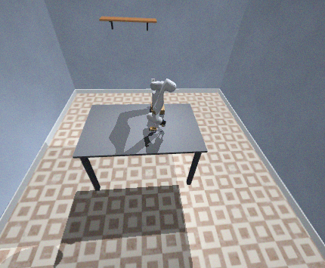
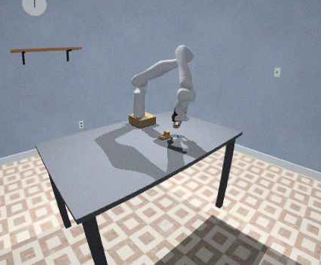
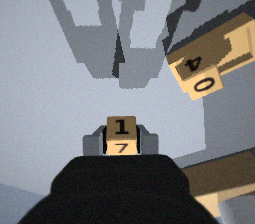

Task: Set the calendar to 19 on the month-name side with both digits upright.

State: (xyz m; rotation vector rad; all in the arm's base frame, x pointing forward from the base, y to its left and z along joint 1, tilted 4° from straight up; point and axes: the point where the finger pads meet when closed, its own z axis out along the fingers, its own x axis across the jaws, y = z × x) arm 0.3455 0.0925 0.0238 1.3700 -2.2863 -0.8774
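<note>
The gripper [image 3: 121, 145] is clamped on a digit cube [image 3: 121, 134] held in the air above the table [image 2: 95, 175], faces 1 and 7 toward the wrist camera. The tray [image 3: 223, 45] lies well apart on the table, with the other cube [image 3: 202, 76] in it showing 4 and 0. The main risk is seating the carried cube with the wrong face, or an inverted digit, on the month side. A tilted descent could catch the tray wall, nudge the tray or leave the cube leaning. The seated cube shows no 9, so it likely needs turning.
</note>
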